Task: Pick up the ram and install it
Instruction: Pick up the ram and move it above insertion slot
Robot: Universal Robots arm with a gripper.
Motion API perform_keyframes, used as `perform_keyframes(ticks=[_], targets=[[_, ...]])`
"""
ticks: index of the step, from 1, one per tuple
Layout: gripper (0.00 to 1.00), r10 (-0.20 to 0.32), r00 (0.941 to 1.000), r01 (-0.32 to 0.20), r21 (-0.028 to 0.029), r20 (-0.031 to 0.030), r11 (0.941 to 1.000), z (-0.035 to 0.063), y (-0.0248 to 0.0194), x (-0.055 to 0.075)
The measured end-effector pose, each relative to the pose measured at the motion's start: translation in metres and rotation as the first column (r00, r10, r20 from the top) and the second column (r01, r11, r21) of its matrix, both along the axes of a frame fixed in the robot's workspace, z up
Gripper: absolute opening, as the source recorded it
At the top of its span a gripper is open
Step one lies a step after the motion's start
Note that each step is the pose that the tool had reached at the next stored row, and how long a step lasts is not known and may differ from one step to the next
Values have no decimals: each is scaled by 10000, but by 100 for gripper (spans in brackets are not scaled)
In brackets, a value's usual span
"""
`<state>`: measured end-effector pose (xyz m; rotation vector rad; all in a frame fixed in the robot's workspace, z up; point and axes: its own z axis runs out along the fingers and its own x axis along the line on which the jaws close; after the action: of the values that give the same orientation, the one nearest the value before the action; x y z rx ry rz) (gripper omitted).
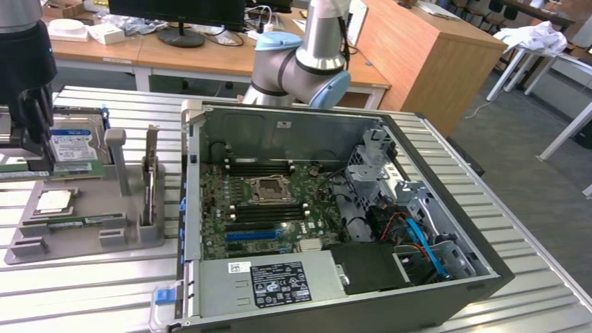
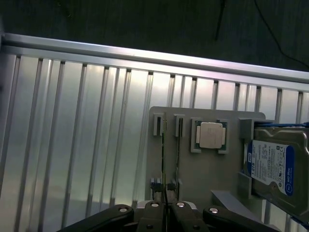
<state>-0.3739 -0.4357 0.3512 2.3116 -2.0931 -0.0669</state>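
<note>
Green, long and narrow, the circuit-board ram stick (image 1: 21,171) is pinched edge-on in the nearly closed black jaws, above a grey plastic tray (image 1: 83,243) by the slatted metal worktop's (image 1: 93,291) edge at the exterior view's left. The tray holds a square silver processor chip (image 1: 54,201) and a blue-labelled hard drive (image 1: 74,142). Rightward stands an open black computer case (image 1: 416,305).

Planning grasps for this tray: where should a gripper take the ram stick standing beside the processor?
Take the ram stick by its long top edge, mid-length, from straight above, squeezing its flat faces. It stands on edge in the tray with both ends in slots, so likely just the top is free.
</note>
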Motion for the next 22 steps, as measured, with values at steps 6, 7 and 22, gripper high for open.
perform_keyframes(ticks=[6, 7, 22], targets=[[12, 0, 10000, 0, 0, 0, 10000, 60, 0, 0], [12, 0, 10000, 0, 0, -1, 10000, 69, 0, 0], [12, 0, 10000, 0, 0, 0, 10000, 219, 0, 0]])
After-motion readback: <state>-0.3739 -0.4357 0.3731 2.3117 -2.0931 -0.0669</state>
